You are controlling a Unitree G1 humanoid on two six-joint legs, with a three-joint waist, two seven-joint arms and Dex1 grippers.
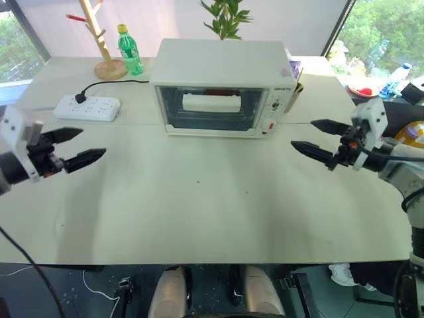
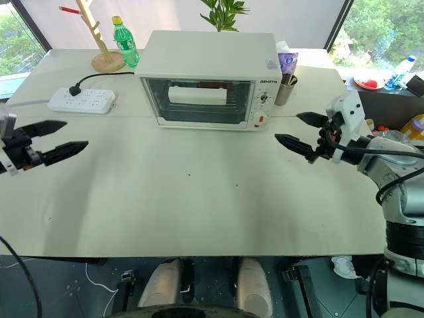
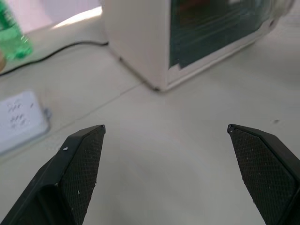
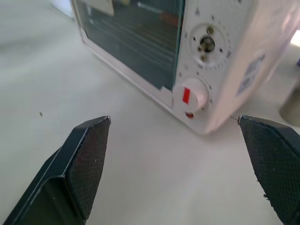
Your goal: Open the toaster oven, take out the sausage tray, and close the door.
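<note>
A: Where is the oven (image 1: 222,86) sitting?

B: It is standing at the back middle of the counter (image 1: 199,205), its door (image 1: 213,108) shut, knobs (image 4: 196,95) on its right panel. I cannot tell whether a tray is lying behind the glass.

A: And the tools?

B: The left tool (image 1: 74,147) is hovering over the counter's left side, fingers spread wide, gripping nothing. The right tool (image 1: 317,138) is hovering off the oven's right front corner, likewise released and empty. A power strip (image 1: 87,107) and a green bottle (image 1: 129,50) are left of the oven.
</note>
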